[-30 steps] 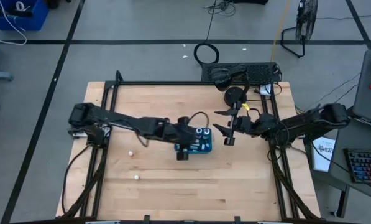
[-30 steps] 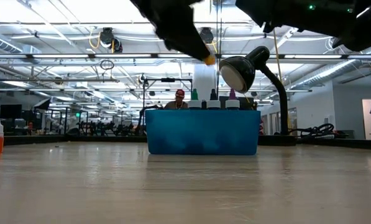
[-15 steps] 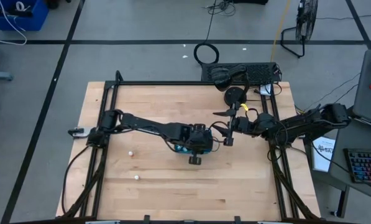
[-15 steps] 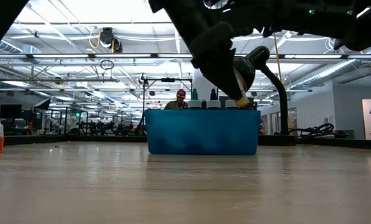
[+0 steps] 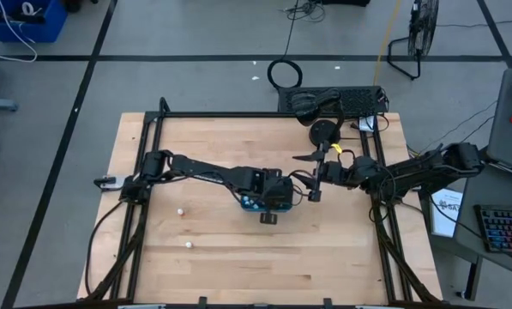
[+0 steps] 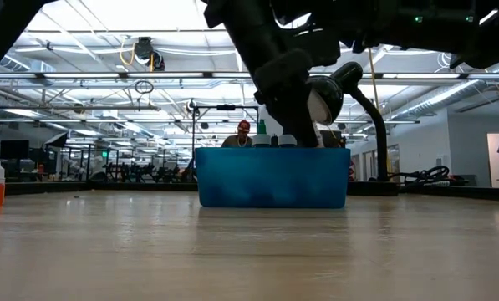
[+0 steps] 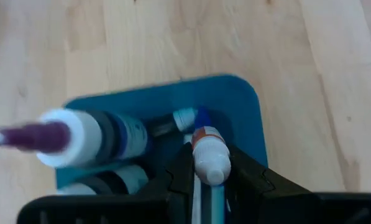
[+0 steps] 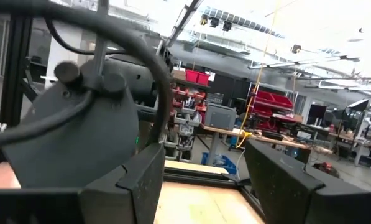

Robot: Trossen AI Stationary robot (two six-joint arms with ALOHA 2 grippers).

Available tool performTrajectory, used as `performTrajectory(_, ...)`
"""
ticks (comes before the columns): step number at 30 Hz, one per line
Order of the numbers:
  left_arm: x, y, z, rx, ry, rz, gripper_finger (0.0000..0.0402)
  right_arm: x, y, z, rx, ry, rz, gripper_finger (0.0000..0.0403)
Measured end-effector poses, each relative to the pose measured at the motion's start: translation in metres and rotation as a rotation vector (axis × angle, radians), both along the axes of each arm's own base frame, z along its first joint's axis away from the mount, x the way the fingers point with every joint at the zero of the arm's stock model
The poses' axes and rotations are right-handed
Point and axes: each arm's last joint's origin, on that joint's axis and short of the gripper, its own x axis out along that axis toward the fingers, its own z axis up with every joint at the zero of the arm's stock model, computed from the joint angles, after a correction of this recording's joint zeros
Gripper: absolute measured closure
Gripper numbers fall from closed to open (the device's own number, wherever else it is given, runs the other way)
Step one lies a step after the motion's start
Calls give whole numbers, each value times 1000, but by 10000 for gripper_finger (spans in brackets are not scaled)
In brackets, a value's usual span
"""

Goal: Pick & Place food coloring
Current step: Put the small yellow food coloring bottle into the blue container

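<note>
The left pincer (image 7: pixel 211 186) is closed on one small food coloring bottle (image 7: pixel 210 160), its two dark fingers (image 7: pixel 180 180) pressed against either side of the bottle just below the white cap. The bottle sits at one end of a teal box (image 7: pixel 241 118), inside its rim. Beside it in the same box lie other bottles, the nearest a larger-looking one with a white collar and purple tip (image 7: pixel 73 134); a further cap shows below it. Seen from above, the left pincer (image 5: pixel 268 206) hangs over the teal box (image 5: pixel 249 203) near the middle of the wooden bench (image 5: pixel 221 257), its arm reaching in from the left edge. From bench height, the box (image 6: pixel 272 177) stands upright with the dark arm coming down into its top.

The right pincer (image 5: pixel 314 183) hovers just to the right of the box, its fingers (image 8: pixel 135 180) spread apart and holding nothing. Two small white objects (image 5: pixel 180 209) lie on the bench well to the left.
</note>
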Motion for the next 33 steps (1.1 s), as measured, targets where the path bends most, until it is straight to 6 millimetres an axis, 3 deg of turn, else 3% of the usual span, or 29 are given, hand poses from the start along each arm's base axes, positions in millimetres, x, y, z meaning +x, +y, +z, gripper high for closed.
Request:
performTrajectory(9,-1,-1,-1,-25,14,-18,336,-9,1,13,81,-74,55,188)
performTrajectory(16,5,1,-25,-46,60,-25,336,-19,3,24,65,-115,151,190)
performTrajectory(33,6,2,-42,-103,111,-26,337,-21,3,26,73,-110,167,191)
